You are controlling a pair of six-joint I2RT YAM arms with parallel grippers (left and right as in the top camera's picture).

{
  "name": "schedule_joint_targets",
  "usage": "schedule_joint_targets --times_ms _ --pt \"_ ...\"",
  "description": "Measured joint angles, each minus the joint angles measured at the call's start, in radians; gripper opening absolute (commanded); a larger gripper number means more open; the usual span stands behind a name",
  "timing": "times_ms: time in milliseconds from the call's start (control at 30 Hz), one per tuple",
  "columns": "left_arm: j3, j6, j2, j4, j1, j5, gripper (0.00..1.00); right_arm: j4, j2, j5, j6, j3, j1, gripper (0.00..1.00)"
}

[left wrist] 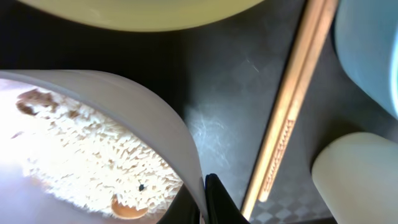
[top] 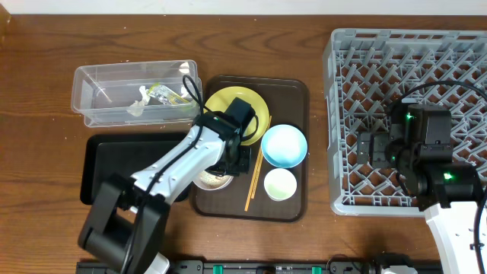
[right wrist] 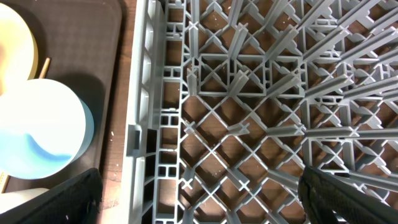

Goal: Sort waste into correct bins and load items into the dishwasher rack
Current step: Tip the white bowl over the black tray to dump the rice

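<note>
My left gripper (top: 232,161) is shut on the rim of the white bowl (top: 211,181), which holds white rice (left wrist: 93,155). In the left wrist view its fingers (left wrist: 208,200) pinch the bowl wall (left wrist: 155,112). The bowl stands on the brown serving tray beside the wooden chopsticks (top: 253,179), the yellow plate (top: 262,106), the light blue bowl (top: 284,145) and the small pale cup (top: 279,184). The clear tub (top: 91,99) holds the wrapper (top: 171,95) and the tissue (top: 139,103). My right gripper (top: 373,148) is open and empty over the grey rack (top: 411,53).
The black tray (top: 106,164) lies in front of the clear tub, left of the brown serving tray (top: 293,91). The right wrist view shows the rack's left wall (right wrist: 140,124), with the blue bowl (right wrist: 37,137) just outside it.
</note>
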Motion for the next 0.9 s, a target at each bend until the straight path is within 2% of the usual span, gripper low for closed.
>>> schedule_joint_targets --times_ms 300,500,900 --pt "0.000 0.097 -0.201 -0.018 0.028 0.005 0.06 0.000 0.000 0.000 0.000 0.000 0.000 0.99" --pt "0.001 0.137 -0.304 -0.045 0.202 0.042 0.06 0.000 0.000 0.000 0.000 0.000 0.000 0.99" --pt "-0.001 0.354 -0.250 -0.046 0.717 0.525 0.06 0.000 0.000 0.000 0.000 0.000 0.000 0.99"
